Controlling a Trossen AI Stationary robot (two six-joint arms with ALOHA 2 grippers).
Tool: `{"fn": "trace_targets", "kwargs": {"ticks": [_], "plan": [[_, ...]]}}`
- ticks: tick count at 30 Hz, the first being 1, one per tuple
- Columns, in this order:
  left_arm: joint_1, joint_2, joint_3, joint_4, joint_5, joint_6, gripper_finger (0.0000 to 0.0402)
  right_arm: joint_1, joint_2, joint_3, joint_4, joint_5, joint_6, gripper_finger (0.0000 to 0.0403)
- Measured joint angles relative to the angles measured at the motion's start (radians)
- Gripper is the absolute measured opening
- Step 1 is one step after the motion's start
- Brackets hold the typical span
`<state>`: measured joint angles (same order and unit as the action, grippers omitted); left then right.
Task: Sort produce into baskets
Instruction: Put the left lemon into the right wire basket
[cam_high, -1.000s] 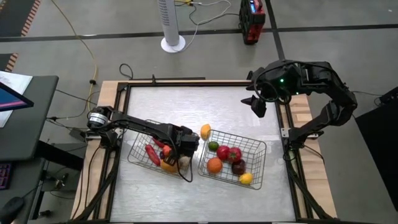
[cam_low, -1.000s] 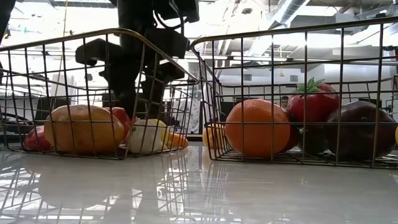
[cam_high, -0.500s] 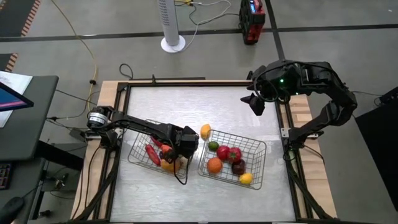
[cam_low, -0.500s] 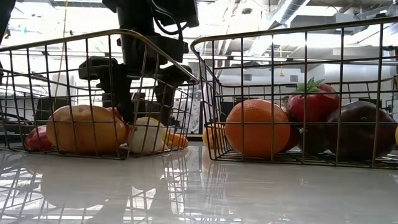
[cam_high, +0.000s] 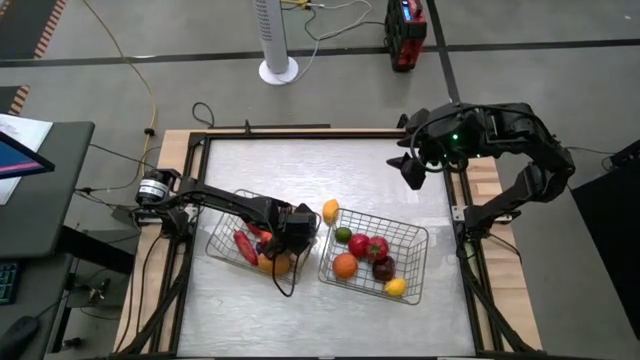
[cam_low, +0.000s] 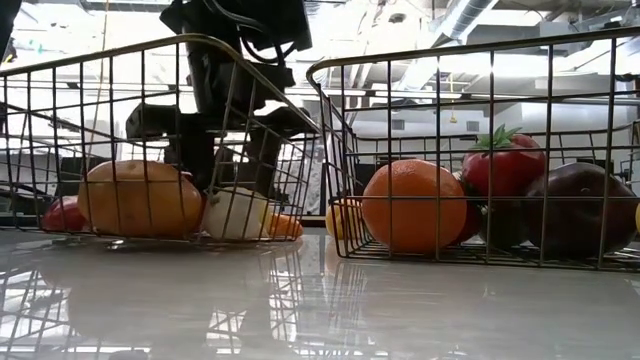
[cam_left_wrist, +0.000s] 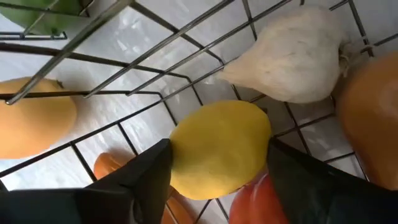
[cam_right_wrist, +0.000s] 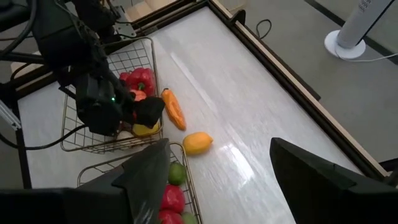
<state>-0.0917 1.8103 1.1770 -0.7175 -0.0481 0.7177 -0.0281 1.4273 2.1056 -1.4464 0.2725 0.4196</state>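
Inside the left basket (cam_high: 213, 245) the left gripper (cam_left_wrist: 219, 148) has moved down and now clamps the yellow fruit (cam_left_wrist: 217, 155), tipping that basket up, so we judge a re-sort is starting, while the right gripper (cam_high: 412, 170) waits open, well apart from it

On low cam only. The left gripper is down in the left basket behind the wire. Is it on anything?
Observer: Yes. The left wrist view shows the left gripper with its fingers pressed on either side of a yellow fruit, next to a whitish bulb.
Operator: Anything outside the baskets?
Observer: The high view shows a lemon on the bare table, outside both, by the gap between the left basket and the right basket.
Operator: Right arm?
Observer: The right gripper is open, over the table's far right edge, away from the produce.
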Motion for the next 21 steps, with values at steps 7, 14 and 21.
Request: {"fn": "trace_targets", "kwargs": {"ticks": [7,14,21], "plan": [[-0.002,0.003,-0.001,0.046,0.020,-0.008,0.0219,0.002,0.000,0.000,0.000,0.000,0.000,0.0302],[-0.018,-0.018,0.045,-0.027,0.005,-0.082,0.0218,0.016,0.000,0.000,0.000,-0.001,-0.006,0.0302],[-0.021,-0.055,0.114,-0.154,0.046,-0.228,0.0218,0.037,0.000,0.000,0.000,0.000,-0.016,0.0302]]}}
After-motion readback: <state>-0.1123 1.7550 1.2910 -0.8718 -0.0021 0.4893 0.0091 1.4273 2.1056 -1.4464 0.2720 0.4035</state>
